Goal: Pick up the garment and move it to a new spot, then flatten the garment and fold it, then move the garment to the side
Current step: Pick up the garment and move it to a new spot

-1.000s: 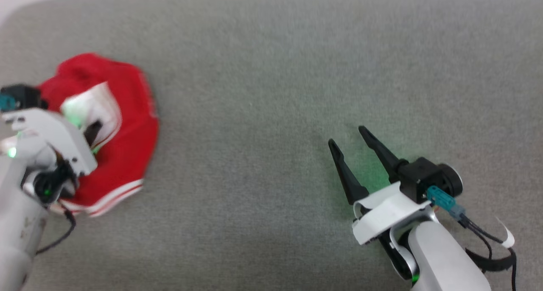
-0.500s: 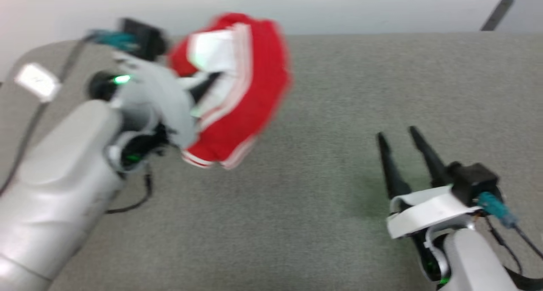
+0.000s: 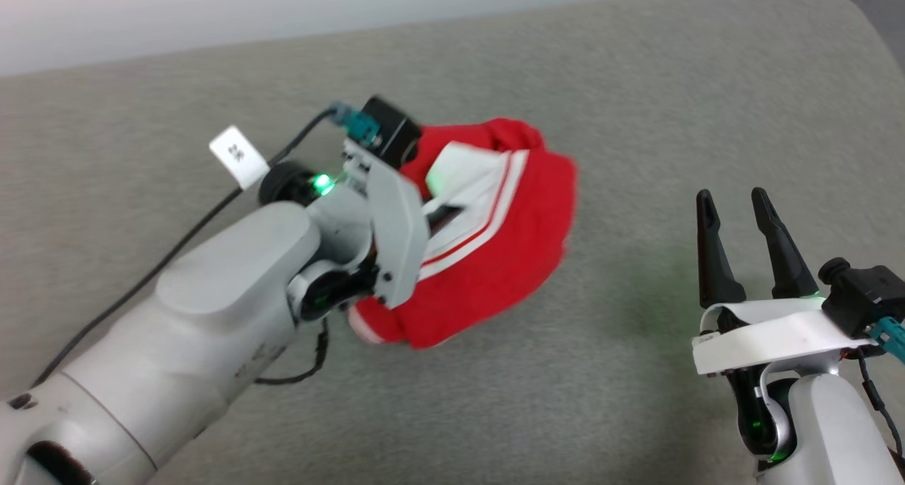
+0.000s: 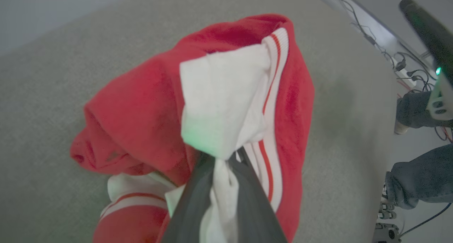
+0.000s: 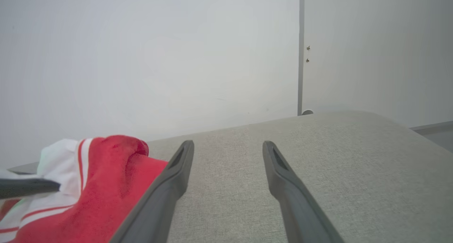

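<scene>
Red-and-white garment (image 3: 509,259) dangles bunched from the left gripper (image 4: 222,157) — its fingers (image 4: 191,207) pinched tight on a white sleeve fold, red bulk spilling just past the tips and to either side. Long axis runs roughly along the fingers. Beside the bundle the right gripper (image 3: 732,195) sits parted and empty, near but apart — so the set-down looks like the left arm's job. Underneath, grey fabric surface (image 3: 636,89); beyond it, a plain pale wall (image 5: 141,58).

red-and-white garment (image 3: 509,259), bunched, hanging off table

head overhead, wrists close, garment (image 3: 510,259) shared
</scene>
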{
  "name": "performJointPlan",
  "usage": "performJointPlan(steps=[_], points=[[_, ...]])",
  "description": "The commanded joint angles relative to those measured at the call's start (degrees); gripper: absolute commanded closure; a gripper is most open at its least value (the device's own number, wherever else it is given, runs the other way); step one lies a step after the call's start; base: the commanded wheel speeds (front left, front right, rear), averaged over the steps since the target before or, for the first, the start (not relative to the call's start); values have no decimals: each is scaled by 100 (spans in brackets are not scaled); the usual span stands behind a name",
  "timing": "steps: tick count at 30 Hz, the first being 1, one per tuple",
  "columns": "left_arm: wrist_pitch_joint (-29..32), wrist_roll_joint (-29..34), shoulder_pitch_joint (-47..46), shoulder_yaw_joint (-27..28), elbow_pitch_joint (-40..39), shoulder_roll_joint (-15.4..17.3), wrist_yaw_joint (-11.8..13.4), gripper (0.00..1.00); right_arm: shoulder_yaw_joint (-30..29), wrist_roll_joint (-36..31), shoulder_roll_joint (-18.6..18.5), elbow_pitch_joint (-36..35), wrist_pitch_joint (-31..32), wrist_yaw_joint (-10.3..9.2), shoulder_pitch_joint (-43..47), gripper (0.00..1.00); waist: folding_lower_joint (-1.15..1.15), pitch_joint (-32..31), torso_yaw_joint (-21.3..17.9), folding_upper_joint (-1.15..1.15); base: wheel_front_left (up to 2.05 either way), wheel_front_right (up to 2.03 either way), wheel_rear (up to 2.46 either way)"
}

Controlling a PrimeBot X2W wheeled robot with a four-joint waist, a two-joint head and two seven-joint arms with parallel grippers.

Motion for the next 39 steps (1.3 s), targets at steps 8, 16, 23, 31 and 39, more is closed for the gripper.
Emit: performJointPlan(steps=[8, 16, 23, 31, 39], points=[[217, -174, 142, -487, 937, 55, 9, 100, 101, 327, 23, -124, -3, -4, -63, 0, 0, 713, -772, 0, 0, 0, 0], [324, -101, 336, -727, 1490, 94, 64, 100, 192, 464, 20, -128, -3, -4, -86, 0, 0, 849, -831, 0, 0, 0, 0], [-166, -220, 260, -716, 1319, -15, 64, 0, 207, 145, 18, -17, -3, -4, -68, 0, 0, 465, -378, 0, 0, 0, 0], [-1214, -743, 17, -505, 709, -111, 7, 0, 122, -339, 15, 212, -3, -4, 95, 0, 0, -222, 456, 0, 0, 0, 0], [-2243, -1309, 808, -425, 389, 123, 5, 0, 69, -564, -148, 500, -3, -4, 323, 0, 0, -902, 1186, 0, 0, 0, 0]])
